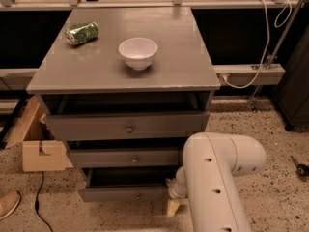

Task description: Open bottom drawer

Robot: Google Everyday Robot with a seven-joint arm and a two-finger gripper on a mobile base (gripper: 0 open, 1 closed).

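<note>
Judging by the dark gap above its front, the grey wooden bottom drawer (pixel 120 193), lowest of three, is already partly pulled out and may need more, while the tool (pixel 173 206) sits by its right corner, its grip impossible to tell.

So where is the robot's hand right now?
The hand sits low in the camera view, near the floor, by the right end of the bottom drawer, beside the white arm.
</note>
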